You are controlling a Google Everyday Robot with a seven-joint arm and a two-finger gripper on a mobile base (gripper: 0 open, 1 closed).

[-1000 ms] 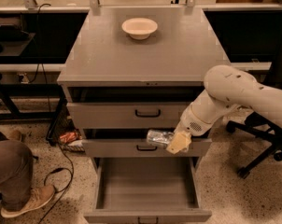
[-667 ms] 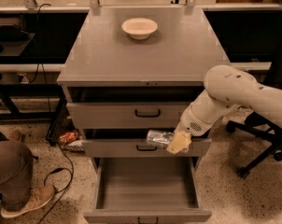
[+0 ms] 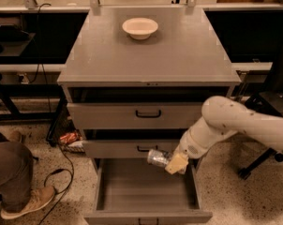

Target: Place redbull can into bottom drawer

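Silver redbull can [image 3: 157,156] lies sideways, clamped in the tool [image 3: 171,161], over the open bottom drawer [image 3: 141,187] toward its 1 o'clock corner.

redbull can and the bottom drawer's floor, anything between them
Nothing: in the camera view the gripper holds the redbull can in front of the middle drawer, and only open air separates it from the bare floor of the bottom drawer.
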